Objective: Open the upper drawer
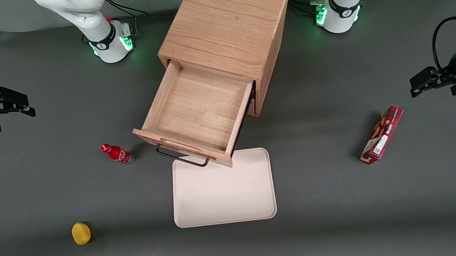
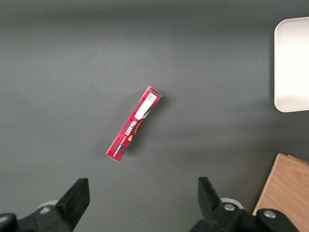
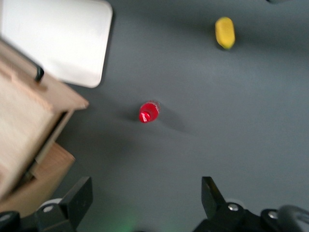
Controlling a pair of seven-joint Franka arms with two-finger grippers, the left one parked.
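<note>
From the front we see the upper drawer pulled far out of the cabinet, its handle over the edge of the tray. The gripper hangs wide and empty above bare table toward the working arm's end. In the right wrist view, its fingers are spread above the table, with the bottle, the lemon and the drawer in sight.

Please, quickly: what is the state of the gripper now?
Gripper: open, holding nothing, away from the upper drawer, at the working arm's end of the table.
</note>
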